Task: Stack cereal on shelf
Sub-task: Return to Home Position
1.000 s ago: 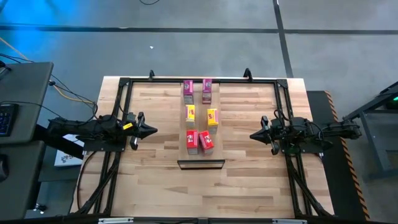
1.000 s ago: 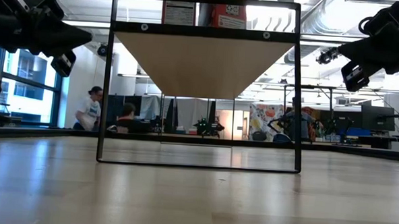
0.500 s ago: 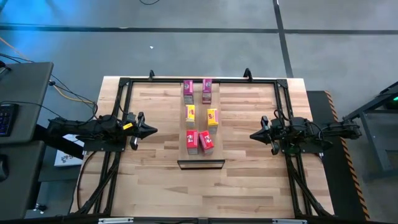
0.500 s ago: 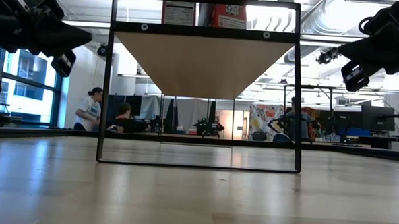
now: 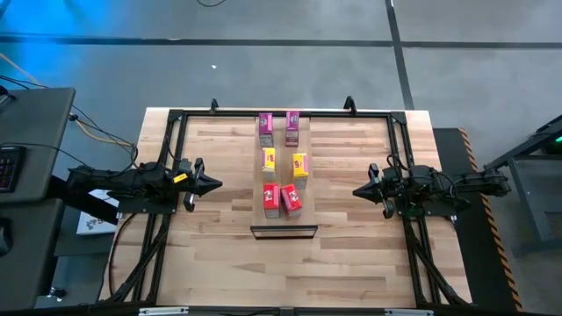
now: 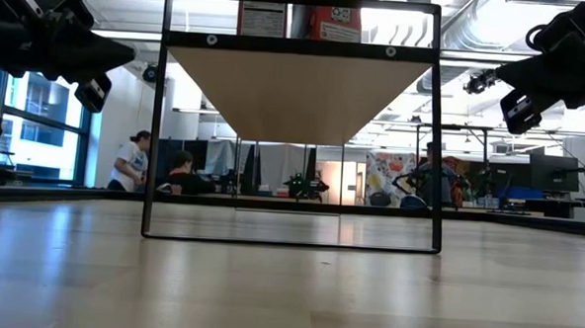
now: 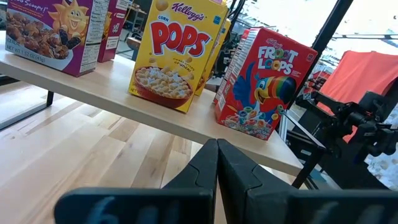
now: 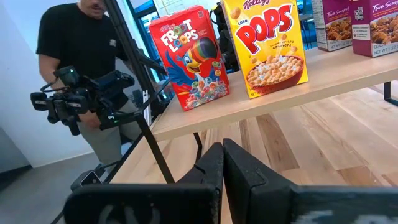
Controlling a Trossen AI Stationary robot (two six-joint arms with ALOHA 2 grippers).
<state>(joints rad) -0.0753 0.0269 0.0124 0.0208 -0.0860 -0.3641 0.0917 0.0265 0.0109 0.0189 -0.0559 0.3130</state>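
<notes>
The shelf is a pale plank raised on a dark frame, running from the table's far edge toward its middle. Six cereal boxes stand upright on it in pairs. Two are magenta, two yellow and two red. My left gripper hovers shut to the left of the shelf, level with the red boxes. My right gripper hovers shut on the right. In the left wrist view the shut fingers point at the red box. In the right wrist view the shut fingers point below the red box.
Dark arm-mount frames run along the table's left and right sides and its far edge. Bare tabletop lies near the shelf's frame end. A person in black stands beyond the table's left side, and people show in the room behind.
</notes>
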